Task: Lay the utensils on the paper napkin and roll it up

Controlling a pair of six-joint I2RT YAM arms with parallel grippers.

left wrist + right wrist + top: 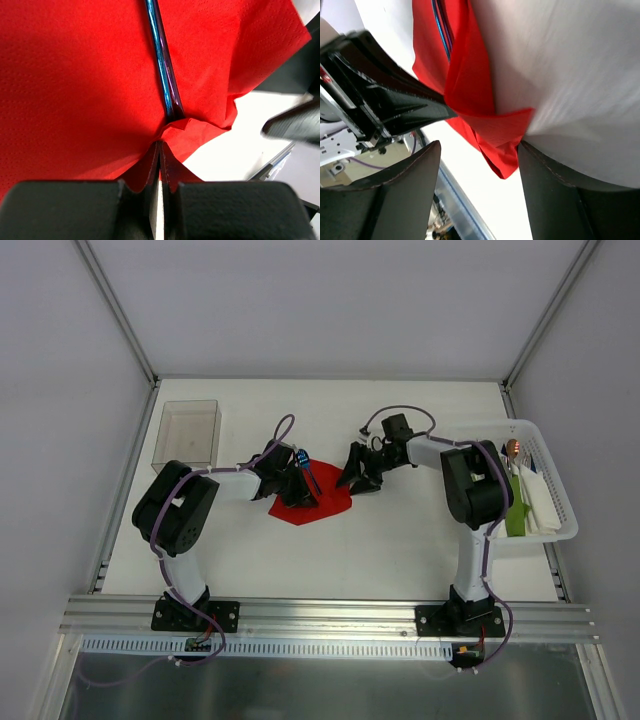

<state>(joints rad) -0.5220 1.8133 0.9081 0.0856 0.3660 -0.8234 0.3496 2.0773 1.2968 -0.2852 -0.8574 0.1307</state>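
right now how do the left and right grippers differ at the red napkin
The left gripper is shut, pinching a fold of the napkin. The right gripper is open, with a napkin corner loose between its jaws. In the top view, the left gripper sits over the napkin's left side and the right gripper at its right edge. Both face the utensils lying on it.

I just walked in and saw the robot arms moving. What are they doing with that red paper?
Both arms are working on the red napkin in the middle of the table. Shiny blue utensils lie on it. The left gripper is shut on a napkin edge, pinching up a fold. The right gripper is open, with a napkin corner between its fingers but not squeezed. The napkin is folded up at the edges, not rolled yet.
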